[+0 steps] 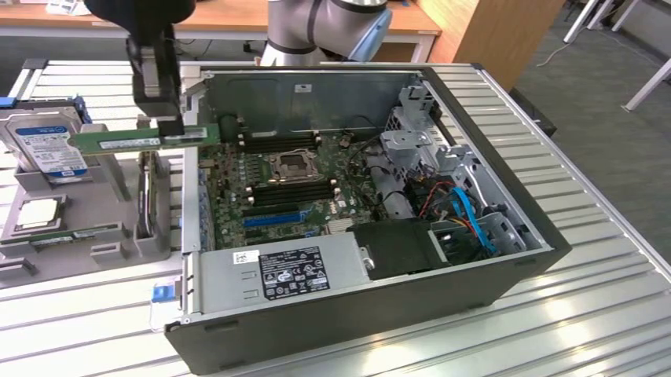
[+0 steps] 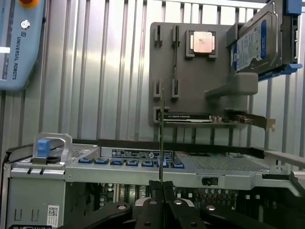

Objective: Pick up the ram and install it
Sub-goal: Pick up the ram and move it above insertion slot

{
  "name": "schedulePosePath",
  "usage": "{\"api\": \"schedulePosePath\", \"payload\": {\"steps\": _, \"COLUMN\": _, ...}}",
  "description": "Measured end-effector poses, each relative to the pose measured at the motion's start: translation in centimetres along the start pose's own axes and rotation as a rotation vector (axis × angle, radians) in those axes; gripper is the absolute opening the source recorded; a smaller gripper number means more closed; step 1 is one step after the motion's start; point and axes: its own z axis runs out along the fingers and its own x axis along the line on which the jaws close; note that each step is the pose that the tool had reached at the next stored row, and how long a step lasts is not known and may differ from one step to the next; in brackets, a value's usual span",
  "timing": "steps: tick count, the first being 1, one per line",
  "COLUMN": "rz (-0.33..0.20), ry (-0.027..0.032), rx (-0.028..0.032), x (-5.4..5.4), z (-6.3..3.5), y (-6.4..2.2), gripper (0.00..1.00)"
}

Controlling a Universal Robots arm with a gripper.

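My gripper [image 1: 168, 133] is shut on the ram [image 1: 115, 141], a long thin green stick held level and on edge. It hangs in the air above the gap between the grey parts holder [image 1: 105, 236] and the near wall of the open computer case [image 1: 504, 267]. In the wrist view the ram [image 2: 162, 138] shows edge-on as a thin line rising from my gripper [image 2: 162, 188]. The motherboard [image 1: 283, 184] lies flat inside the case, with long black memory slots [image 1: 294, 192] beside the processor socket [image 1: 291, 163]. The ram is above the case and touches no slot.
The grey holder carries a hard drive [image 1: 47, 145], a processor chip [image 1: 37, 214] and an expansion card [image 1: 150, 196] standing on edge. A power supply [image 1: 283, 271] and drive cage with cables [image 1: 461, 212] crowd the case. A teach pendant [image 2: 19, 43] lies on the slatted table.
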Motion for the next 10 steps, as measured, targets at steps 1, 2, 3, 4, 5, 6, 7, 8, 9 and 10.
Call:
{"api": "schedulePosePath", "payload": {"steps": 1, "rz": 0.000, "ry": 0.0000, "rx": -0.0002, "x": 0.0, "z": -0.01, "y": -0.28, "gripper": 0.11}}
{"api": "schedulePosePath", "payload": {"steps": 2, "rz": 0.000, "ry": 0.0000, "rx": -0.0003, "x": 0.0, "z": -0.01, "y": -0.55, "gripper": 0.11}}
{"api": "schedulePosePath", "payload": {"steps": 3, "rz": 0.000, "ry": -0.0001, "rx": -0.0003, "x": 0.0, "z": -0.01, "y": -0.80, "gripper": 0.11}}
{"api": "schedulePosePath", "payload": {"steps": 4, "rz": 0.000, "ry": -0.0001, "rx": -0.0005, "x": 0.0, "z": -0.02, "y": -1.07, "gripper": 0.11}}
{"api": "schedulePosePath", "payload": {"steps": 5, "rz": 0.000, "ry": -0.0001, "rx": -0.0006, "x": 0.0, "z": -0.03, "y": -1.32, "gripper": 0.11}}
{"api": "schedulePosePath", "payload": {"steps": 6, "rz": 0.000, "ry": 0.0000, "rx": -0.0008, "x": 0.1, "z": -0.03, "y": -1.57, "gripper": 0.11}}
{"api": "schedulePosePath", "payload": {"steps": 7, "rz": 0.000, "ry": -0.0001, "rx": -0.0008, "x": 0.1, "z": -0.03, "y": -1.84, "gripper": 0.11}}
{"api": "schedulePosePath", "payload": {"steps": 8, "rz": 0.000, "ry": -0.0001, "rx": -0.0009, "x": 0.1, "z": -0.04, "y": -2.09, "gripper": 0.11}}
{"api": "schedulePosePath", "payload": {"steps": 9, "rz": 0.000, "ry": -0.0001, "rx": -0.0011, "x": 0.1, "z": -0.05, "y": -2.34, "gripper": 0.11}}
{"api": "schedulePosePath", "payload": {"steps": 10, "rz": 0.000, "ry": -0.0001, "rx": -0.0012, "x": 0.1, "z": -0.06, "y": -2.59, "gripper": 0.11}}
